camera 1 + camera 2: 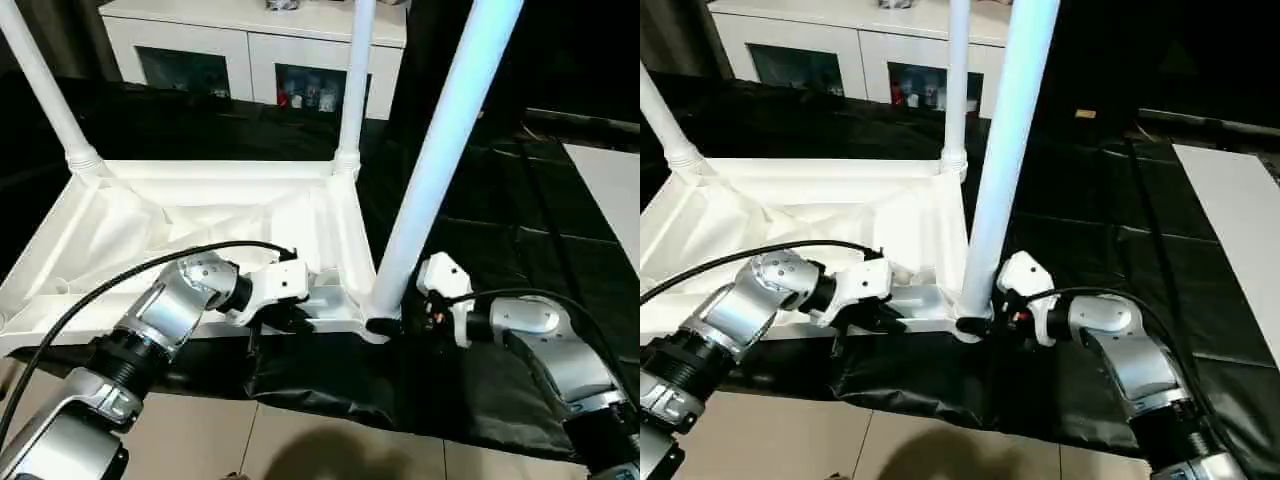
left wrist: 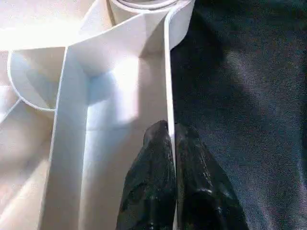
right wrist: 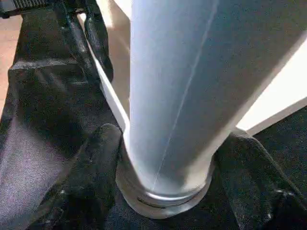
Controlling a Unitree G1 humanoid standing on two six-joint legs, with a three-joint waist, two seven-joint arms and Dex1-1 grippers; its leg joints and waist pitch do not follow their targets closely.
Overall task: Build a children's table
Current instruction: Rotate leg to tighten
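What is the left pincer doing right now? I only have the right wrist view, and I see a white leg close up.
Observer: The left pincer is shut on the thin near wall of the upside-down tabletop.
Operator: How many legs are standing up?
Observer: I see three: the far left leg, the far right leg and the near right leg, the one in your view.
Operator: What does the table lie on?
Observer: A black sheet, with a white cabinet behind it.
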